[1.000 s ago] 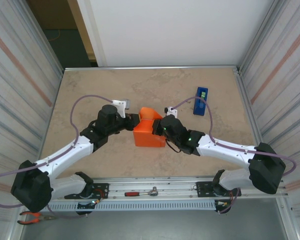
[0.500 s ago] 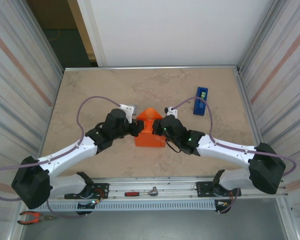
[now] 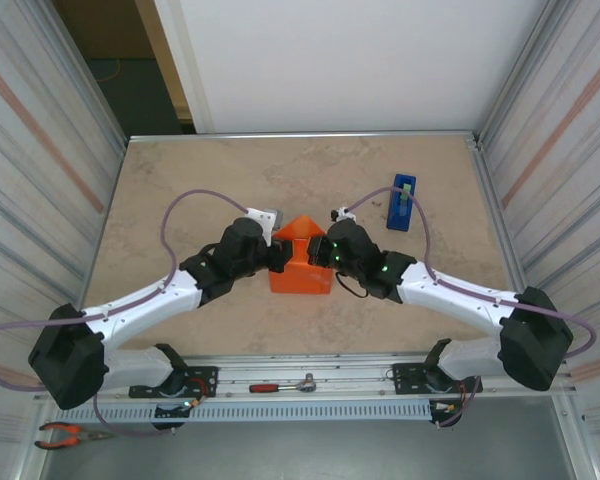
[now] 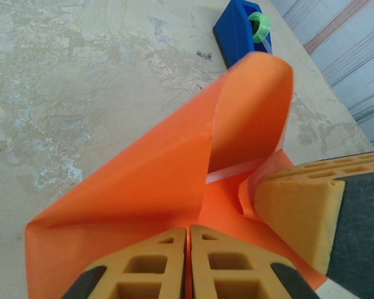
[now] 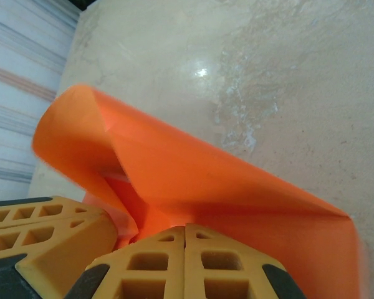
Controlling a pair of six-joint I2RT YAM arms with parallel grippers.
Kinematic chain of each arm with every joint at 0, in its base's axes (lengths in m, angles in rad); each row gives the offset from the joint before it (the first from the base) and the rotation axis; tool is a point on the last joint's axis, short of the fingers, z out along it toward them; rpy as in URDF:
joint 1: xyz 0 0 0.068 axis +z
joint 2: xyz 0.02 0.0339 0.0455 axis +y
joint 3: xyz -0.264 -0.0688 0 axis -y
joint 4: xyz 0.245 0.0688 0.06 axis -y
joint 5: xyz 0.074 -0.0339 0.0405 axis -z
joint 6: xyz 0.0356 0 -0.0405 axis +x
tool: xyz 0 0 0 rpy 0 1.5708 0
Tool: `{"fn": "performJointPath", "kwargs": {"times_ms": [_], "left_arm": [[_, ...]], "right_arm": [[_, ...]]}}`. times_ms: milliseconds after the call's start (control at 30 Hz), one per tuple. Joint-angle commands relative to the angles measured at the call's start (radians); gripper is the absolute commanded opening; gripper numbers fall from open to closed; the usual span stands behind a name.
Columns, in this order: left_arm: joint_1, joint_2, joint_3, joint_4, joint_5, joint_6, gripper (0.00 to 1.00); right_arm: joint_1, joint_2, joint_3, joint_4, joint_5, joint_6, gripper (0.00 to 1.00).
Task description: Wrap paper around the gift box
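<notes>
Paper (image 3: pixel 300 268) sat wedged between the left gripper (image 3: pixel 278 256) and right gripper (image 3: pixel 322 252), both pinched shut, its loose end curling up just ahead of their tips. Gift box was hidden inside, I'd guess.

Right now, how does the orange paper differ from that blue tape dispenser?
The paper is bright orange, the tape dispenser blue with a green roll. The paper is folded up into a point; the dispenser is a narrow block. The left claw and right claw pinch the paper; the dispenser stands untouched. Both rest on the table.
</notes>
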Motion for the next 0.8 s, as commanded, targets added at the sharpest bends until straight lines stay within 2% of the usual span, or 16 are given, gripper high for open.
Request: {"fn": "performJointPath", "kwargs": {"times_ms": [0, 200, 400, 767], "left_arm": [[-0.009, 0.036, -0.007, -0.064, -0.010, -0.011, 0.11], [-0.009, 0.042, -0.007, -0.063, -0.005, -0.010, 0.10], [-0.010, 0.048, 0.000, -0.063, -0.004, -0.011, 0.10], [-0.012, 0.050, 0.011, -0.035, 0.018, -0.040, 0.11]], "right_arm": [[-0.035, -0.042, 0.022, -0.123, -0.053, -0.048, 0.00], [-0.062, -0.077, -0.017, -0.127, -0.069, -0.051, 0.00], [-0.060, -0.088, -0.059, -0.058, -0.115, -0.050, 0.00], [-0.007, 0.037, 0.005, -0.037, -0.113, -0.050, 0.00]]}}
